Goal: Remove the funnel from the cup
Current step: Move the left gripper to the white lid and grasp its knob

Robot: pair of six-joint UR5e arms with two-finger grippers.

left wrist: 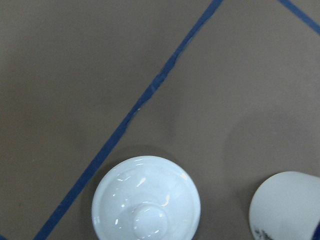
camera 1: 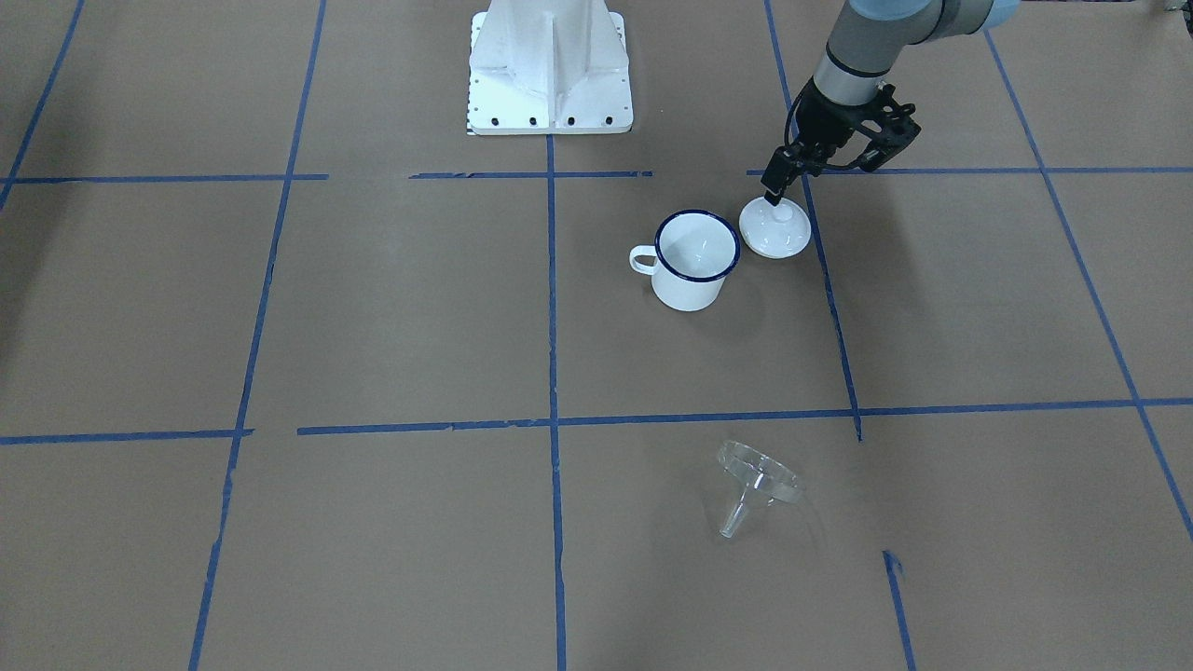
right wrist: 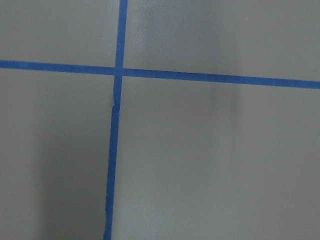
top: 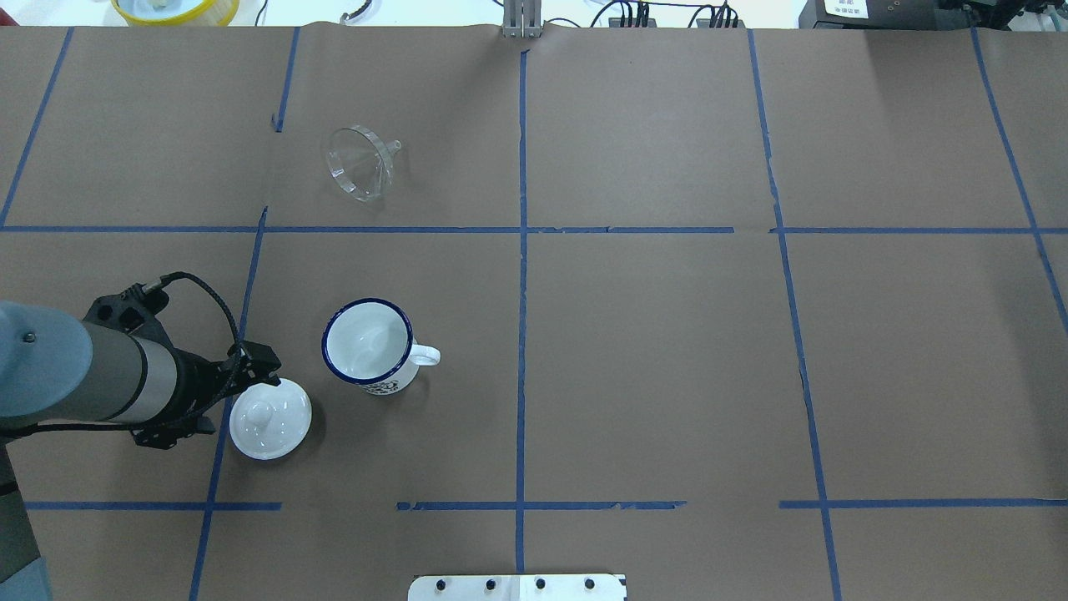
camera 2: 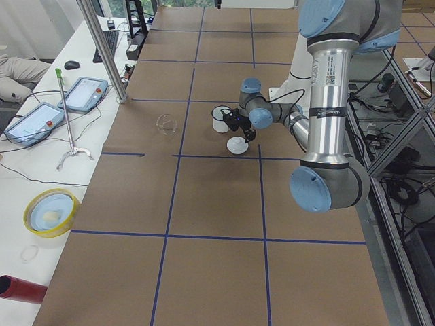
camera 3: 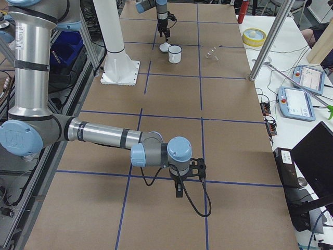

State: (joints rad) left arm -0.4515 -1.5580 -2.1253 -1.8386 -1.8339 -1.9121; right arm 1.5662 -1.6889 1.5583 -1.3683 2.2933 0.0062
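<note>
The clear funnel lies on its side on the brown table, far from the cup, with its spout pointing away from the robot; it also shows in the overhead view. The cup is a white mug with a dark blue rim. It stands upright and empty, its edge showing in the left wrist view. My left gripper hovers a little above the lid, is open and holds nothing. My right gripper hangs low over the table far off; it holds nothing, but I cannot tell whether it is open or closed.
A white domed lid with a knob lies right beside the cup. The white robot base stands behind them. Blue tape lines cross the table. A yellow bowl and a metal post stand at the operators' side.
</note>
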